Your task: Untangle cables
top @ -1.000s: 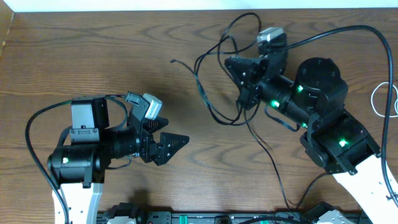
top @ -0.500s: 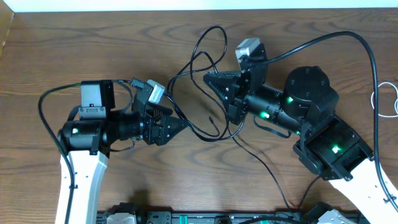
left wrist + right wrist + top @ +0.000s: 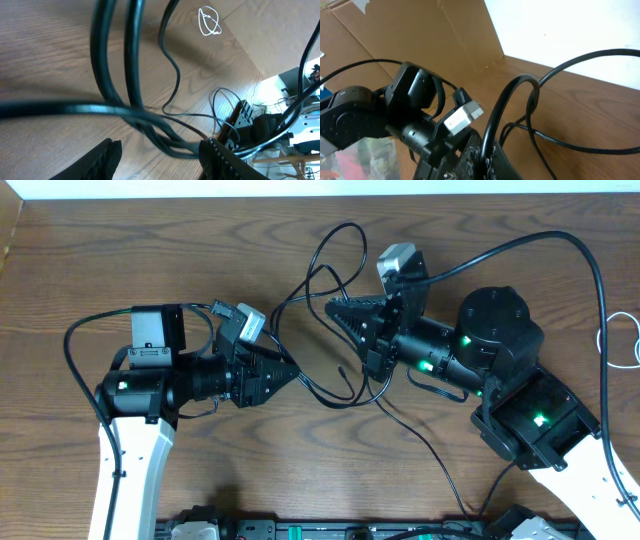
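While right hand [image 3: 337, 306] pinches black cables [image 3: 132, 55], left hand [image 3: 291, 373] apart, seemingly straddling them.

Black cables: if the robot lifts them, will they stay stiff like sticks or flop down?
Probably flop: the black cables lie in loose loops and curls over the table. They are likely light, being so thin next to the right pincer that grips them. Thin and smooth-looking, they might slide through a loose grip.

Soft, even light on the brown wooden tabletop [image 3: 120, 250], shadows faint. Left wrist view: nearest thin black cables [image 3: 131, 50] loom blurred. Right wrist view: white wall [image 3: 570, 30] glares overexposed.
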Tool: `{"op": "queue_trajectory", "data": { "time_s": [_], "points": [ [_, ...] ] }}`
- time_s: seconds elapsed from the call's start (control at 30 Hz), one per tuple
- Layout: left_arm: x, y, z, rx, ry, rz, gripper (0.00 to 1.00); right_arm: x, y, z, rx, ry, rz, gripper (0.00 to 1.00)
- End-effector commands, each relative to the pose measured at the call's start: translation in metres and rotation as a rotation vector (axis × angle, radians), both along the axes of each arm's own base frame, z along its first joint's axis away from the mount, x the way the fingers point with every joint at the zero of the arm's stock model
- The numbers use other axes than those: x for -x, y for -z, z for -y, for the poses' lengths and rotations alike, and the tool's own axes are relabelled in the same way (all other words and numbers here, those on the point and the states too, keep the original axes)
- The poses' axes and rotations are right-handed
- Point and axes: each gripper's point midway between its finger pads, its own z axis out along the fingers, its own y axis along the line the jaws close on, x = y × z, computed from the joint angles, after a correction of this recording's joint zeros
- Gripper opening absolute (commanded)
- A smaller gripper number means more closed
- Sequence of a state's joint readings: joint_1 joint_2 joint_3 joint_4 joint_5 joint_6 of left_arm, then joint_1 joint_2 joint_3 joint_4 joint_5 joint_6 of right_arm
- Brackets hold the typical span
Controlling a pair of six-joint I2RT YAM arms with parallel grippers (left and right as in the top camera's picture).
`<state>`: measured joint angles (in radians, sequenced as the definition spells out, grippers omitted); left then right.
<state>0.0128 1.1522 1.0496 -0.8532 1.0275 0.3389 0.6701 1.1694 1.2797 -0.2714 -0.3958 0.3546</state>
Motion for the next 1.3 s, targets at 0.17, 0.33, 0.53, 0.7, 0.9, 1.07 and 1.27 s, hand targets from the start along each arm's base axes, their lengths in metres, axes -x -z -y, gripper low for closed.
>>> {"op": "queue_trajectory", "data": {
  "time_s": [0.17, 0.33, 0.53, 0.7, 0.9, 1.07, 1.27],
  "points": [
    [-0.007, -0.006, 0.001, 0.022, -0.001, 0.036, 0.37, 0.009, -0.007, -0.001, -0.011, -0.033, 0.023, 0.01],
    [-0.008, -0.007, 0.001, 0.025, -0.006, 0.031, 0.15, 0.009, -0.006, -0.001, -0.008, -0.033, 0.02, 0.01],
    [-0.003, -0.004, 0.001, 0.025, -0.006, -0.002, 0.08, -0.002, -0.003, 0.005, 0.007, 0.037, 0.02, 0.01],
    [0.01, 0.008, -0.002, -0.004, -0.017, -0.092, 0.08, -0.036, 0.013, 0.036, 0.101, 0.295, 0.026, 0.01],
    [0.027, 0.034, -0.015, -0.142, -0.023, -0.171, 0.08, -0.065, 0.035, 0.092, 0.244, 0.644, 0.006, 0.01],
    [0.031, 0.04, -0.02, -0.185, -0.031, -0.189, 0.08, -0.072, 0.047, 0.126, 0.297, 0.816, -0.038, 0.01],
    [0.031, 0.041, -0.02, -0.185, -0.031, -0.193, 0.08, -0.077, 0.06, 0.156, 0.331, 0.92, -0.096, 0.01]
  ]
}}
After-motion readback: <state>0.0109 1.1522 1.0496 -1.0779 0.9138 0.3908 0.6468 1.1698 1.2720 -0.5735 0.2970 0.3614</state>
